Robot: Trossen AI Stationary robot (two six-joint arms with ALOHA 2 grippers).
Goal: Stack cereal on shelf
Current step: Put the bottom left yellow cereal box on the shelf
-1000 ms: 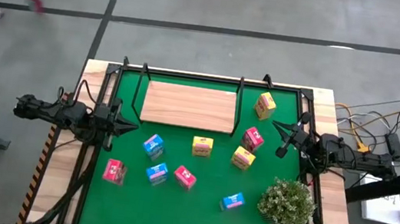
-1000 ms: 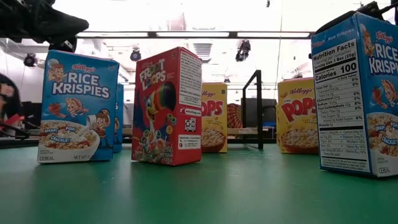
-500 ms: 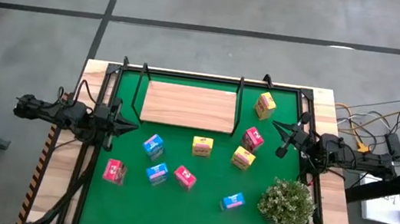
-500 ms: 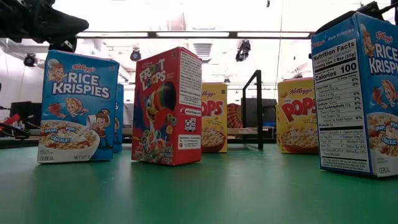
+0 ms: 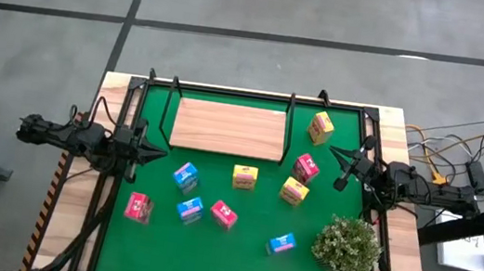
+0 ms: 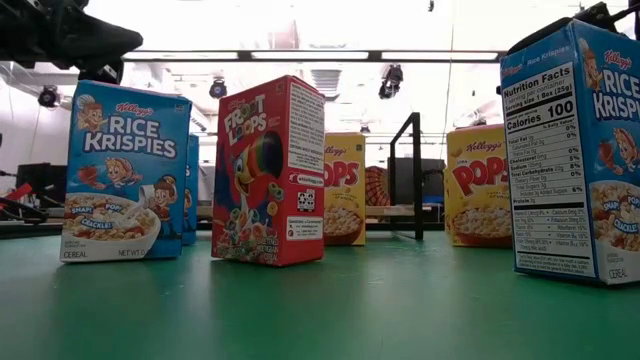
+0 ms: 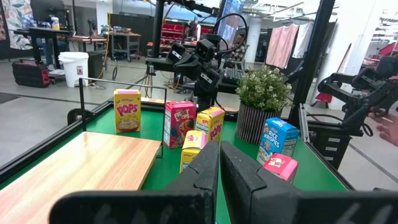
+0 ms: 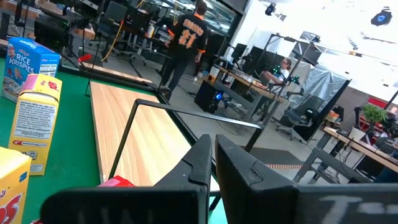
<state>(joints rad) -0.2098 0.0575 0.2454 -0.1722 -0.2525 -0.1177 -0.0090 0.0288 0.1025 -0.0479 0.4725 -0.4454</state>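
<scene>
Several small cereal cartons stand scattered on the green mat: blue ones (image 5: 185, 176) (image 5: 189, 209) (image 5: 281, 244), pink-red ones (image 5: 137, 207) (image 5: 223, 214) (image 5: 306, 168), and yellow ones (image 5: 245, 177) (image 5: 295, 191) (image 5: 321, 126). The light-wood shelf (image 5: 229, 128) with black posts lies bare at the far side. My left gripper (image 5: 160, 152) hovers shut at the mat's left edge and points right. My right gripper (image 5: 334, 151) hovers shut at the right edge and points left. Both are clear of every carton.
A bushy green plant (image 5: 348, 246) stands at the near right corner of the mat. A black frame (image 5: 248, 92) runs along the mat's far edge. In the low view, a blue carton (image 6: 580, 150) and a red one (image 6: 268, 170) stand close to the camera.
A person on the floor beyond the table's far left corner has walked out of view. Both arms and all the cartons have kept still.
</scene>
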